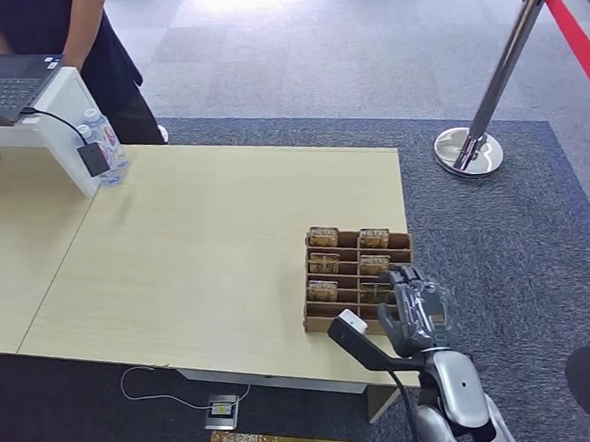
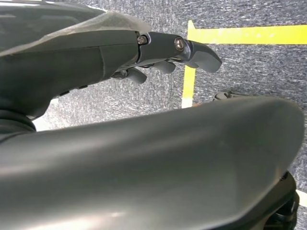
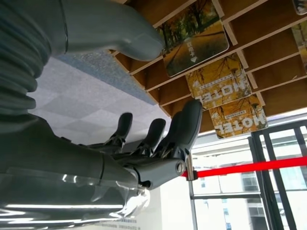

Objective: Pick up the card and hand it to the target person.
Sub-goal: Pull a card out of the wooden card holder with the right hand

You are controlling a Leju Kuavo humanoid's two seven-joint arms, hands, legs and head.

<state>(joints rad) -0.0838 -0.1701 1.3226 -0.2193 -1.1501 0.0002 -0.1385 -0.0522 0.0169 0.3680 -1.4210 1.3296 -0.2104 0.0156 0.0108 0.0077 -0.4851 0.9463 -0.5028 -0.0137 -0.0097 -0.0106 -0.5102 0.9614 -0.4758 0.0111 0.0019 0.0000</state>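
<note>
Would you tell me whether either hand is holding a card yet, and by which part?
Nothing is held: the right hand is open beside the card rack, and the left hand hangs empty.

silver right arm (image 1: 458,396), dark-fingered right hand (image 1: 415,309)

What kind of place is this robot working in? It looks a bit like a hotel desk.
Likely a mock hotel reception set up indoors. A wooden rack on the desk holds cards printed "MOTEL", a laptop sits on a raised counter with a person behind it, and a stanchion with red belt ropes off the carpet.
</note>
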